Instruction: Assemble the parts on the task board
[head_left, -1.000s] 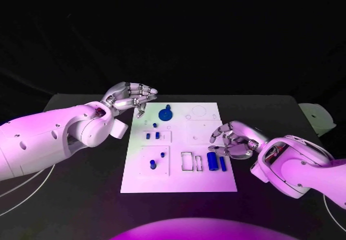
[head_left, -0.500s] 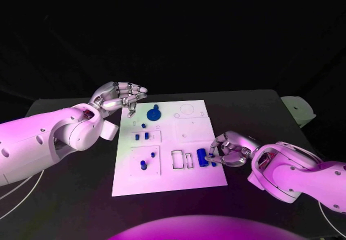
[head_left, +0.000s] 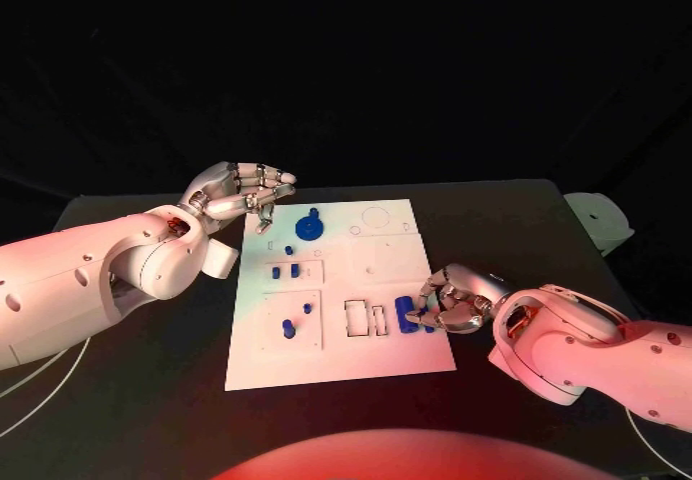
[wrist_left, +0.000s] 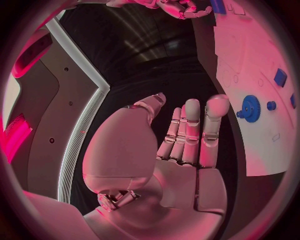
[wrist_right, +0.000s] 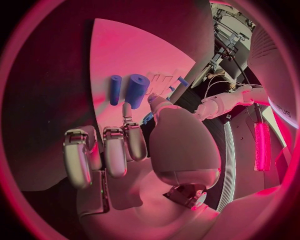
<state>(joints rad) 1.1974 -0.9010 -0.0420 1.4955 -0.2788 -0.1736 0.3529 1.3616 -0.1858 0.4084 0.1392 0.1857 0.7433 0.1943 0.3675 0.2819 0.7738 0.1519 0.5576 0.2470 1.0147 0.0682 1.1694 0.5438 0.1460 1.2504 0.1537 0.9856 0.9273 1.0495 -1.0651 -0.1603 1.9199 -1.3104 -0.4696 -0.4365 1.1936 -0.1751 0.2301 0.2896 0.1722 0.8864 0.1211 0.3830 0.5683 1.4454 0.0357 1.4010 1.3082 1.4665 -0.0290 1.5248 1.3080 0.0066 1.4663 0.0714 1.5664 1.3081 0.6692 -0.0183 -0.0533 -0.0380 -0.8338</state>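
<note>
My right hand (head_left: 454, 305) has shifted a little over the last second, above the right edge of the task board (head_left: 389, 270), near its front right corner. It was already over the edge before, a little farther back; now my fingers (wrist_right: 115, 150) are curled over the two loose parts that lie there side by side, the thick blue cylinder (wrist_right: 136, 90) and the thin blue peg (wrist_right: 115, 89). From my right wrist they lie just past my fingertips, and I cannot tell whether I touch either one. I see nothing pinched, and the fingers are bent in but not pressed together. I judge this to be the reach for a pick, with the grasp not yet made.

Farther along the board, the empty rectangular slots (head_left: 366, 318) sit beside those two parts. Small blue pieces (head_left: 296, 325) stand in the recess towards the left edge.

At the far left corner my left hand (head_left: 238, 193) holds where it was, off the board's edge. Its fingers (wrist_left: 194, 130) are extended, side by side and empty. The blue gear (head_left: 310, 229) lies just beside them on the board, untouched.
</note>
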